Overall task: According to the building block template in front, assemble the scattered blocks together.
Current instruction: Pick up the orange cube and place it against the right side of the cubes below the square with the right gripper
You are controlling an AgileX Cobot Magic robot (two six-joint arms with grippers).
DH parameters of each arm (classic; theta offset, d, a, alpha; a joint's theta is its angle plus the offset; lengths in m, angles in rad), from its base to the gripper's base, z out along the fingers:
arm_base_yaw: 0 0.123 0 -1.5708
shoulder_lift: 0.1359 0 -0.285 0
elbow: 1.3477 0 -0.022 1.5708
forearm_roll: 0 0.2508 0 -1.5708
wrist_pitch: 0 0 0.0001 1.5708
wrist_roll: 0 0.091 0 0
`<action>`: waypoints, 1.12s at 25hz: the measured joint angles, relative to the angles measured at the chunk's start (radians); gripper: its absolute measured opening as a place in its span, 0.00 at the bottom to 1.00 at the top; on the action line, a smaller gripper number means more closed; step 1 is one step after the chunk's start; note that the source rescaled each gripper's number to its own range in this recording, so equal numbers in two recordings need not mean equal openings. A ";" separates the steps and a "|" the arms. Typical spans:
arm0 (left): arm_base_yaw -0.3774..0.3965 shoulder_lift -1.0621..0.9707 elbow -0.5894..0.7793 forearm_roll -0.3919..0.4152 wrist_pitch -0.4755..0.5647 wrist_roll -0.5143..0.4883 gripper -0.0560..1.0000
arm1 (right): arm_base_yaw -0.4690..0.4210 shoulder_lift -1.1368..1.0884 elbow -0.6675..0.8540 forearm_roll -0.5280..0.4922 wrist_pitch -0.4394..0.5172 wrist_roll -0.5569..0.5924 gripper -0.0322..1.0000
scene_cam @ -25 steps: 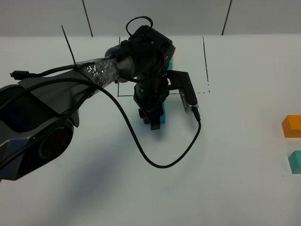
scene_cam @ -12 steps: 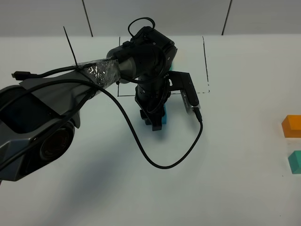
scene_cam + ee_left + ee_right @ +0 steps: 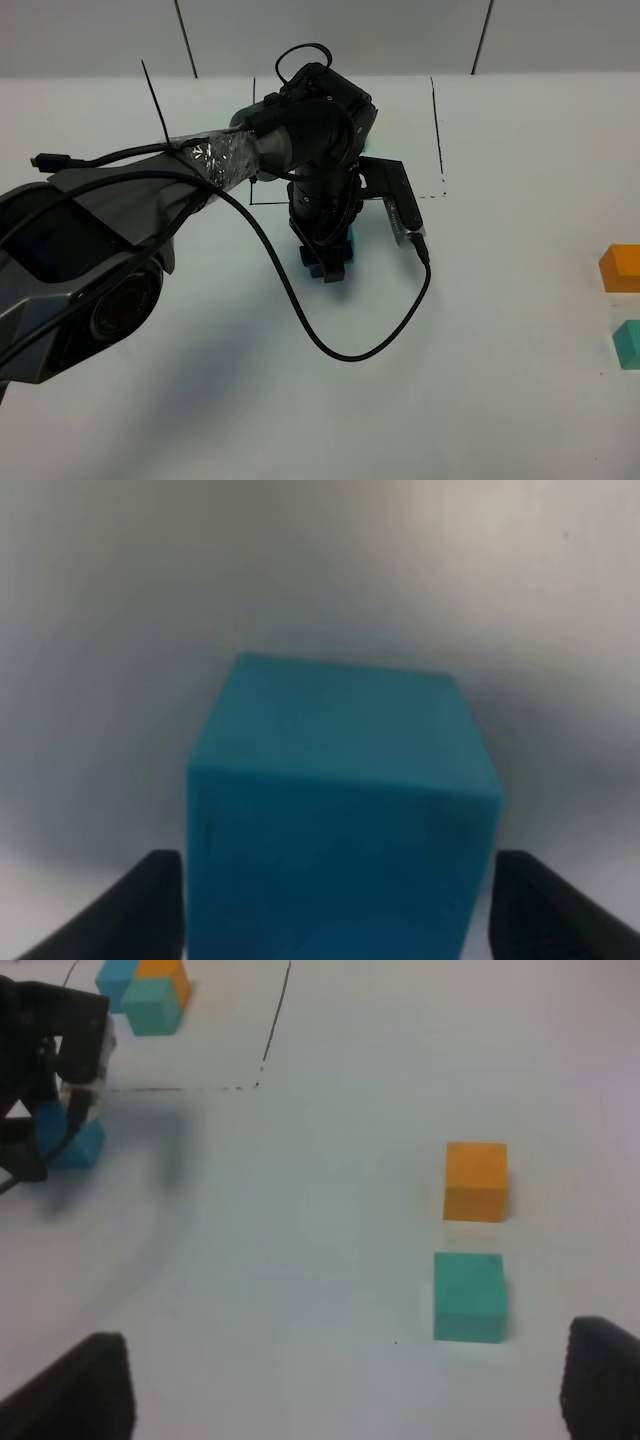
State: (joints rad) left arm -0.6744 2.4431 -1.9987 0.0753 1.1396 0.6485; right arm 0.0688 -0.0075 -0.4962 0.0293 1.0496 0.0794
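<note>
The left tool [image 3: 327, 264] straddles the blue cube [image 3: 340, 810] on the counter [image 3: 480, 330] just outside the drawn frame of the template [image 3: 146, 990], its pads [image 3: 140, 910] so near the sides that I cannot tell grip from release, so lifting off askew could drag or tip it.

Looks like a robotics lab bench: plain white tabletop [image 3: 520, 420] marked with thin black drawn lines [image 3: 437, 130], bare panelled wall [image 3: 330, 35] behind, tape-wrapped robot arm [image 3: 215, 155] trailing a loose cable [image 3: 350, 357], orange cube [image 3: 621, 268] and teal cube [image 3: 628, 343] laid out.
</note>
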 joint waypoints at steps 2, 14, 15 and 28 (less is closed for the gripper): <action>-0.001 0.000 0.000 0.000 0.002 0.000 0.63 | 0.000 0.000 0.000 0.000 0.000 0.000 0.74; 0.000 -0.134 0.000 0.022 0.055 -0.152 0.88 | 0.000 0.000 0.000 0.000 0.000 0.000 0.74; 0.004 -0.152 0.000 0.024 0.055 -0.171 0.88 | 0.000 0.000 0.000 0.000 0.000 0.000 0.74; 0.274 -0.462 0.202 0.022 0.057 -0.407 0.88 | 0.000 0.000 0.000 0.000 0.000 0.000 0.74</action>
State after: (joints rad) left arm -0.4005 1.9811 -1.7962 0.0977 1.1963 0.2417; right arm 0.0688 -0.0075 -0.4962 0.0293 1.0496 0.0794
